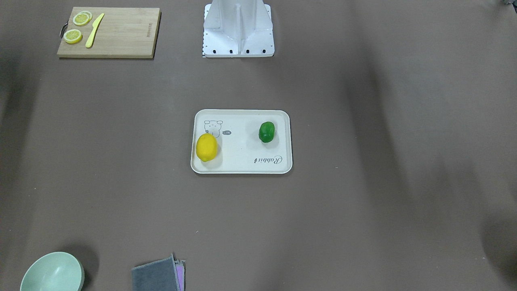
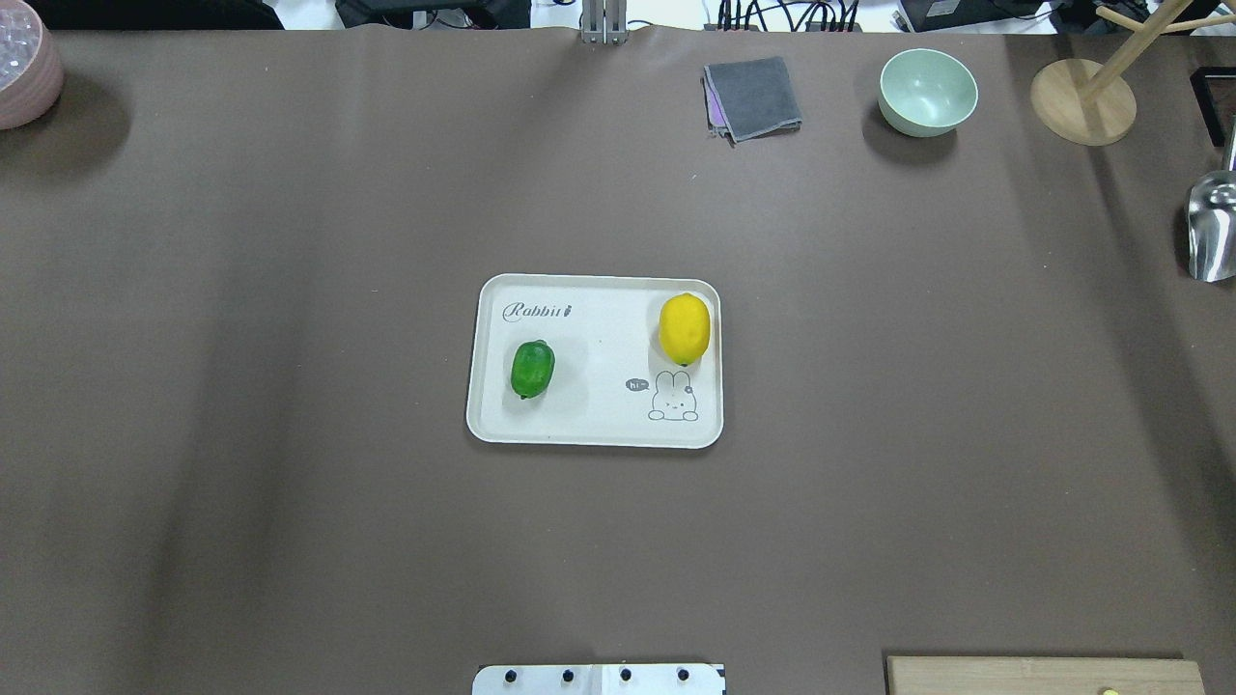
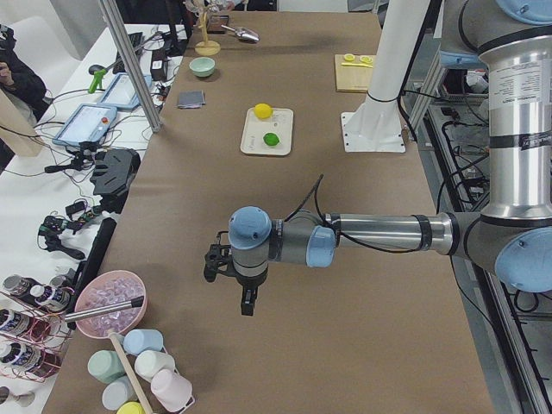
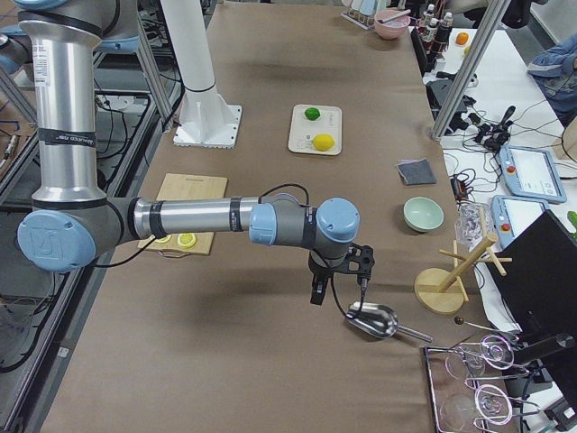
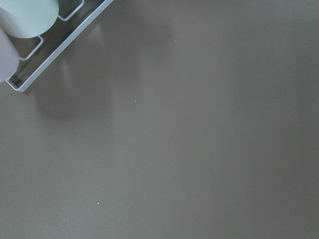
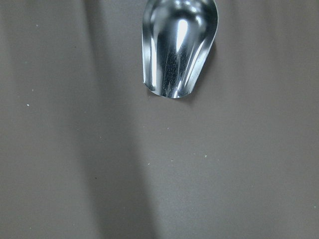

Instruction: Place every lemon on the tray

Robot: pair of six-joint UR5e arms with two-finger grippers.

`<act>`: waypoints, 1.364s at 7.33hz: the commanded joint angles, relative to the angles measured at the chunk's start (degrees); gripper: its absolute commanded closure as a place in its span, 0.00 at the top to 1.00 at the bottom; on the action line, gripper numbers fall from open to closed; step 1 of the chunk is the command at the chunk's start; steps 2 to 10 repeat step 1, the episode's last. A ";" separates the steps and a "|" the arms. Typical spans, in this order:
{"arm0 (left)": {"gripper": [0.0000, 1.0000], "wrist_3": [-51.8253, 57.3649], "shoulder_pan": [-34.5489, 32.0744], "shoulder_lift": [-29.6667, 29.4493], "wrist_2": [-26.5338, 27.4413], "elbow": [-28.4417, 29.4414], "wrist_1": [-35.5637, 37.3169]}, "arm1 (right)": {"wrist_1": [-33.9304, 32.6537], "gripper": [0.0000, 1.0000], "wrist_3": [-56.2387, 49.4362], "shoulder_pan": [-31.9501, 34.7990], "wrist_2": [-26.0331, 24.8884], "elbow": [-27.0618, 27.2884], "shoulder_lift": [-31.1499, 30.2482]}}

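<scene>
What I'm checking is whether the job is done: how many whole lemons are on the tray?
2. Seen from overhead, the yellow lemon lies on the right of the tray, the green lemon on its left; none seems hidden.

Overhead & front cams opposed, sharing tray (image 2: 589, 410); wrist cams close-up.

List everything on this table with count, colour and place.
Yellow lemon: one, yellow, on tray, robot's right half.
Green lemon: one, dark green, on tray, left half.
Tray: one, cream, table centre.
Cutting board: one, wooden, robot's near right.
Lemon slices: three, pale yellow, on cutting board.
Knife: one, yellow, on cutting board.
Bowl: one, mint green, far edge.
Cloth: one, grey, beside bowl.
Scoop: one, metal, right end.
Left gripper: one, black, over left end.
Right gripper: one, black, beside scoop.
</scene>
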 commanded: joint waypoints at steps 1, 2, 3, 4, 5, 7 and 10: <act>0.98 0.00 -0.09 0.06 -0.01 -0.05 0.00 | 0.16 1.00 -0.19 -0.02 0.00 0.04 -0.45; 0.98 0.00 -0.09 0.06 -0.01 -0.05 0.00 | 0.16 1.00 -0.19 -0.02 0.00 0.04 -0.45; 0.98 0.00 -0.09 0.06 -0.01 -0.05 0.00 | 0.16 1.00 -0.19 -0.02 0.00 0.04 -0.45; 0.98 0.00 -0.09 0.06 -0.01 -0.05 0.00 | 0.16 1.00 -0.19 -0.02 0.00 0.04 -0.45; 0.98 0.00 -0.09 0.06 -0.01 -0.05 0.00 | 0.16 1.00 -0.19 -0.02 0.00 0.04 -0.45; 0.98 0.00 -0.09 0.06 -0.01 -0.05 0.00 | 0.16 1.00 -0.19 -0.02 0.00 0.04 -0.45; 0.98 0.00 -0.09 0.06 -0.01 -0.05 0.00 | 0.16 1.00 -0.19 -0.02 0.00 0.04 -0.45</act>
